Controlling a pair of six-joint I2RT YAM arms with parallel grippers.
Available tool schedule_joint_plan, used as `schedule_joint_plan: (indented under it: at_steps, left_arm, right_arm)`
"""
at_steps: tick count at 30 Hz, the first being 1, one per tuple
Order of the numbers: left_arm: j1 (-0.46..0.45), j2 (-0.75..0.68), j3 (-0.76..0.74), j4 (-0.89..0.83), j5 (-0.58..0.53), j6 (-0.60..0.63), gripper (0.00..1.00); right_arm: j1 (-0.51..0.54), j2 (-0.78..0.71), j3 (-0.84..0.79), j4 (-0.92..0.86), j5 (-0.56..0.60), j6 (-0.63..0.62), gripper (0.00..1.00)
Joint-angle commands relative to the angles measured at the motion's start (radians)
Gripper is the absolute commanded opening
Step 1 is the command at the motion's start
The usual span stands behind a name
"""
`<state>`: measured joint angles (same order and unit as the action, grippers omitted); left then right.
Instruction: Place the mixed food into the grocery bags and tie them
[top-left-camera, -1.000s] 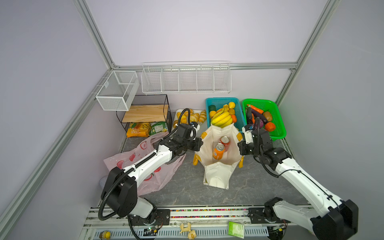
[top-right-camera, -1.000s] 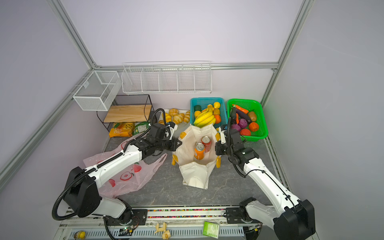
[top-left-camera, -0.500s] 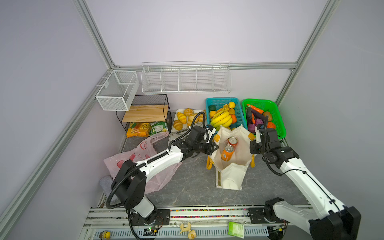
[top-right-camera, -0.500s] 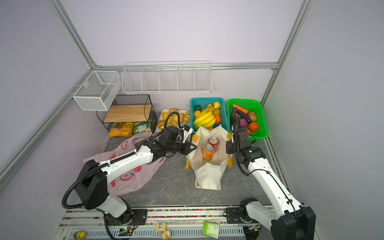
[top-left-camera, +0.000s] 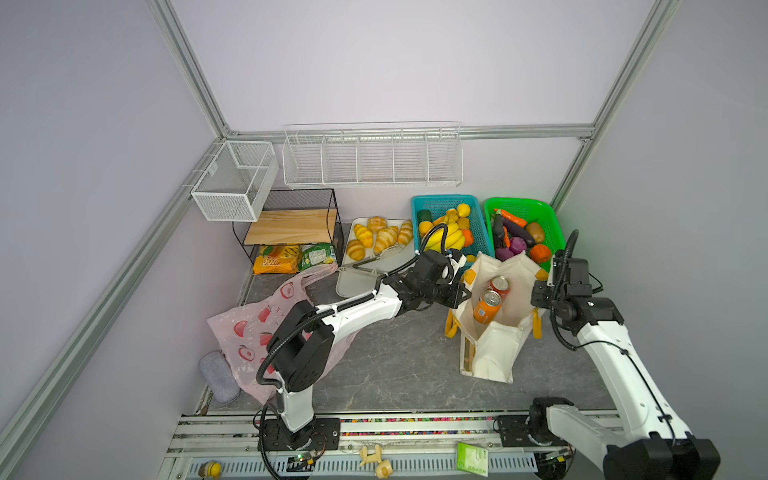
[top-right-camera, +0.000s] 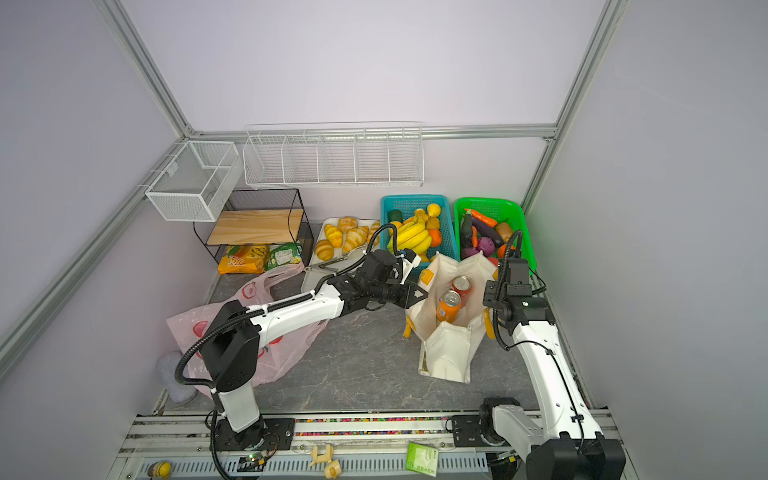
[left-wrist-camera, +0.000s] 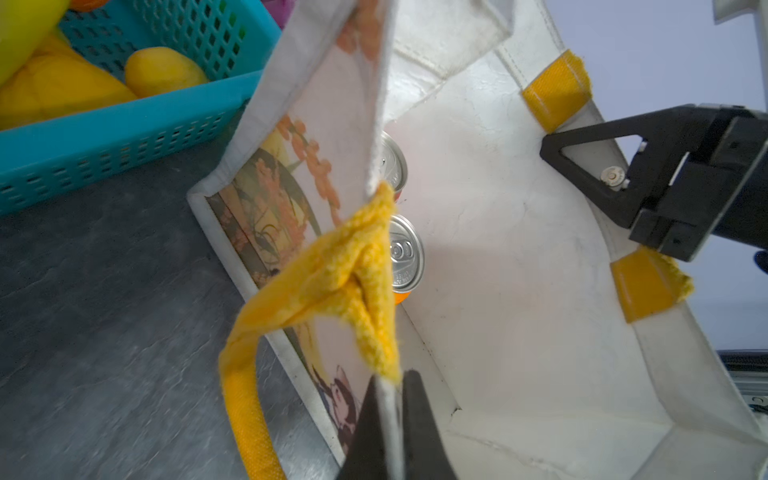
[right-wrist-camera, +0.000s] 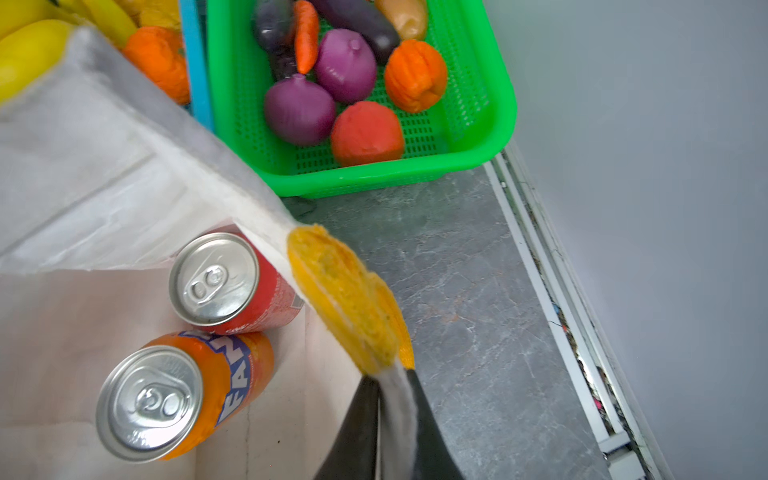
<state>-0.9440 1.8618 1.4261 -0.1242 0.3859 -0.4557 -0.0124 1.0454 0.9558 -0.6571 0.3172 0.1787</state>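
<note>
Grey marbled tabletop (top-left-camera: 386, 365) in a pale lilac booth, with both arms on the same bag. The cream canvas tote (top-left-camera: 494, 353) stands toward the right side of the table, just in front of the teal basket (top-left-camera: 440, 201) and the green basket (top-left-camera: 519, 202). Its mouth is pulled wide open between the two arms.

The left gripper (left-wrist-camera: 392, 382) is pinched tight on the tote's left rim, right beside where the yellow handle (left-wrist-camera: 332, 282) is sewn on. The wrist view shows a thin edge of canvas squeezed between the black jaws. The right gripper (right-wrist-camera: 390, 380) does the same on the opposite rim, jaws pressed together on the cloth just under that side's handle tab. Can't really tell if it's caught a bit of the webbing too, since that part is blurry.

Inside the tote are the orange soda can (right-wrist-camera: 166, 399) and the red cola can (right-wrist-camera: 232, 282), both upright and touching side by side, pull tabs in place.

The bananas (top-left-camera: 446, 241) sit in the teal basket along with an orange (top-left-camera: 424, 227). The pink plastic bag (top-left-camera: 249, 332) lies crumpled flat on the left of the table, partly under the left arm and well apart from the tote. Some croissants (top-left-camera: 384, 239) sit on a white tray (top-left-camera: 353, 286) by the back wall.
</note>
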Motion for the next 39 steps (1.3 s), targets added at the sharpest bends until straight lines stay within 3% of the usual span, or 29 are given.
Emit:
schedule_joint_plan:
  at_steps: [1,7,13,17,19,23,31,36,39]
  left_arm:
    - [-0.034,0.060,0.085,0.024,0.016,-0.035,0.06]
    - [-0.087,0.175,0.223,-0.003,0.034,-0.054,0.06]
    - [-0.129,0.272,0.359,-0.047,0.063,-0.059,0.09]
    - [-0.133,0.286,0.373,-0.054,0.045,-0.037,0.18]
    - [-0.131,0.284,0.387,-0.083,0.024,-0.011,0.29]
    - [-0.127,0.251,0.384,-0.106,0.001,0.023,0.45]
    - [-0.092,0.093,0.277,-0.077,-0.020,0.070,0.69]
    - [-0.044,-0.074,0.128,-0.030,-0.050,0.083,0.75]
    - [0.007,-0.229,-0.020,-0.037,-0.140,0.096,0.75]
  right_arm:
    - [-0.079,0.009,0.027,0.019,-0.016,-0.011,0.15]
    - [-0.213,0.038,0.038,0.031,-0.087,0.001,0.15]
    - [-0.279,0.037,0.042,0.055,-0.090,0.007,0.15]
    - [-0.283,0.059,0.024,0.076,-0.103,0.014,0.16]
    - [-0.282,0.070,0.014,0.087,-0.109,0.017,0.18]
    - [-0.282,0.060,0.005,0.095,-0.117,0.019,0.30]
    - [-0.279,-0.059,0.013,0.088,-0.136,0.032,0.68]
    - [-0.233,-0.139,0.052,0.083,-0.148,0.011,0.82]
    - [-0.157,-0.170,0.096,0.078,-0.137,-0.026,0.90]
